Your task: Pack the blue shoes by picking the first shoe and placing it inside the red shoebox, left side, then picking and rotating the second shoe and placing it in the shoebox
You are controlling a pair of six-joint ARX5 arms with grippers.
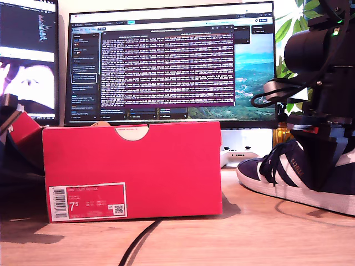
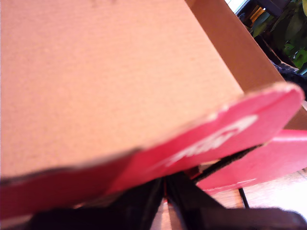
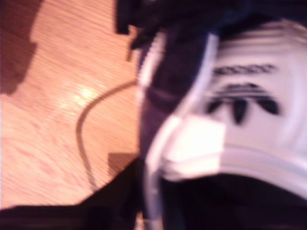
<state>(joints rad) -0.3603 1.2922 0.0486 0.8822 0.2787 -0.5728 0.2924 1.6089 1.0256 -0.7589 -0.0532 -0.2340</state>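
The red shoebox (image 1: 133, 166) stands on the wooden table left of middle in the exterior view, its label side facing the camera. Its lid (image 1: 25, 130) (image 2: 216, 139) rises at the exterior view's left edge, and my first gripper (image 2: 165, 191) is shut on the lid's red rim. One blue shoe (image 1: 277, 172) (image 3: 192, 96) rests on the table at the exterior view's right, toe towards the box. My second gripper (image 1: 321, 166) (image 3: 148, 211) is down over its heel end, fingers on either side of the collar wall and shut on it. No other shoe shows.
Two monitors (image 1: 172, 61) (image 1: 28, 55) stand behind the box. A black cable (image 1: 138, 241) (image 3: 84, 139) runs over the table in front of the box. A white device (image 1: 236, 156) sits behind the shoe's toe, and a plant (image 1: 294, 22) is at the exterior view's upper right.
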